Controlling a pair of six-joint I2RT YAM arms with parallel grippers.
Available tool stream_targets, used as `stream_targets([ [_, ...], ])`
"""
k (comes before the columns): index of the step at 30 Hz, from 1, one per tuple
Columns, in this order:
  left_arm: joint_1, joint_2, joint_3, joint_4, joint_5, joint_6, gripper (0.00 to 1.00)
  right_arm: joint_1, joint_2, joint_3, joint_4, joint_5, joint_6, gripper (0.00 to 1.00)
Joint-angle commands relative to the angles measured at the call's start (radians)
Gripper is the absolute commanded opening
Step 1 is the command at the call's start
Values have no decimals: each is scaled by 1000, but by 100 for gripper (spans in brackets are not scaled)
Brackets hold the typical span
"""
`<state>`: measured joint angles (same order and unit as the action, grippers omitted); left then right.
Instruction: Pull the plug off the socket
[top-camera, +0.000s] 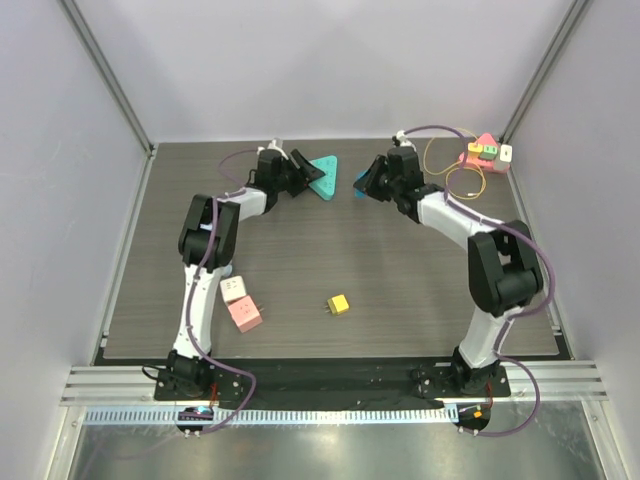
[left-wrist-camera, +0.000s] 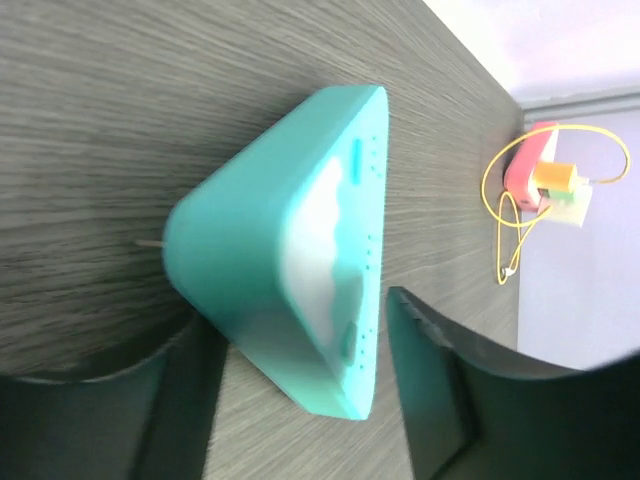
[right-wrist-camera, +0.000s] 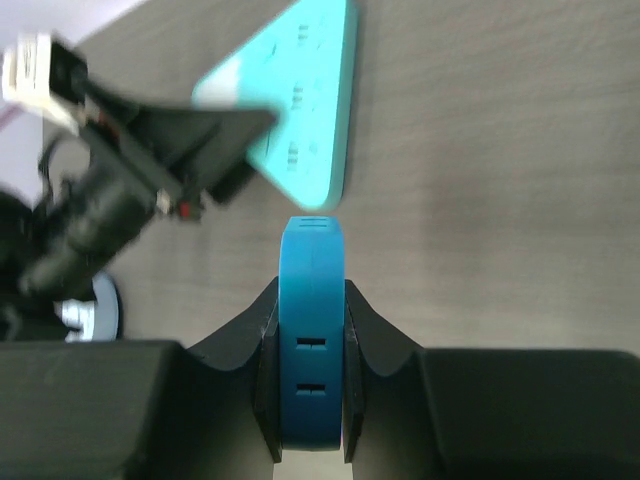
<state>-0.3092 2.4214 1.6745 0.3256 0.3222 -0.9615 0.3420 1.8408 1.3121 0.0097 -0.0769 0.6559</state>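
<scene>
left pincer (left-wrist-camera: 300, 325): fingers (left-wrist-camera: 440, 400) sit on either side of the teal triangular plastic socket block (left-wrist-camera: 300, 200), opening; block lies flat on the dark wood-grain tabletop (top-camera: 400, 290), far side, a bit left of centre

right pincer (right-wrist-camera: 312, 292): clamped tight on the blue rounded plastic plug (right-wrist-camera: 312, 345), both pads flat against its sides; plug points at the near corner of the teal block

plug vs socket: top view shows bare tabletop between them, so the plug is out and just beside the block's right corner; right wrist view has the plug's end very near the block edge; can't tell from there whether they touch

the two pincers face each other across the block, close together; my left one shows in the right wrist view, lying over the block's left part

elsewhere: pink triangular socket block (top-camera: 483, 152) with small coloured plugs seated in it and a looped yellow cable (top-camera: 455, 178), far right corner; small yellow cube plug (top-camera: 339, 304) near centre front; pink cube (top-camera: 244, 316) and white cube (top-camera: 235, 290) touching each other beside my left arm
</scene>
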Motion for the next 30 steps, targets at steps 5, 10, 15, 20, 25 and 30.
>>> stream_targets([
  [5, 5, -51, -64, -135, -5, 99, 82, 124, -253, -244, -31, 0, -38, 1],
  [10, 4, -105, -131, -115, 17, 104, 88, 181, -344, -379, -34, -72, -9, 1],
  [15, 4, -203, -278, -56, 41, 130, 92, 198, -414, -471, -37, -89, 14, 1],
  [20, 5, -289, -413, -25, 40, 162, 92, 198, -453, -568, 34, -142, 79, 1],
  [25, -8, -372, -551, 69, 37, 190, 89, 210, -394, -602, 93, -227, 100, 4],
  [30, -19, -407, -593, 121, 9, 208, 87, 223, -345, -606, 128, -230, 100, 7],
])
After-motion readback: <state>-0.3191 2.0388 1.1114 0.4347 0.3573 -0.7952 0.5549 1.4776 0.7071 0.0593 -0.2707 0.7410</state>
